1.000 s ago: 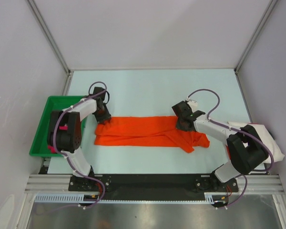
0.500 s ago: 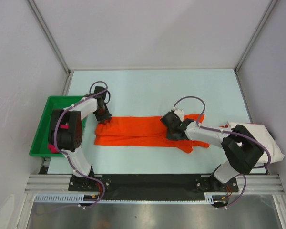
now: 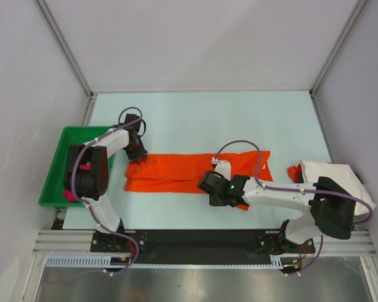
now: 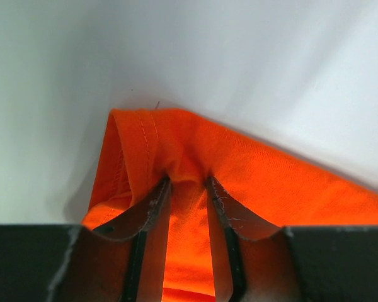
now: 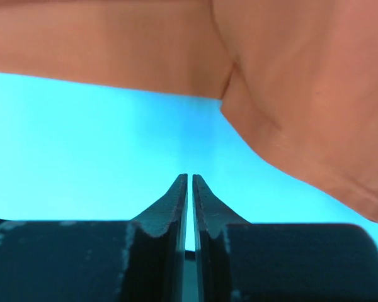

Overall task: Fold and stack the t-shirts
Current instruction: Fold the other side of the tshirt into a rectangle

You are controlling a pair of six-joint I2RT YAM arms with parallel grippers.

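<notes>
Pale desk point(image 3: 195, 119) between plain grey walls; the orange t-shirt point(image 3: 176, 170) lies across its middle as a long band running left to right, with loose cloth bunched at its right end. The left end effector point(image 3: 137, 152) sits at the band's far-left corner, and the wrist view confirms that its fingers point(image 4: 152, 211) are pinching a fold of orange hem. The right end effector point(image 3: 215, 189) is over the band's near edge; its wrist view shows the jaws pressed together with nothing seen between them, orange cloth ahead and bare desk below. An off-white t-shirt point(image 3: 340, 179) lies at the right edge, well apart from the band, and a green tray point(image 3: 53, 163) stands at the left. Assessment: the orange shirt is mid-fold and the off-white one already lies on red cloth. To do this step well, the right arm should spread its jaws and take every layer at the loose right end. It should then carry that end low toward the left corner (held pinned, so the band stays flat) and square the hems before letting go. No brand, label or legible writing is visible in any view.
</notes>
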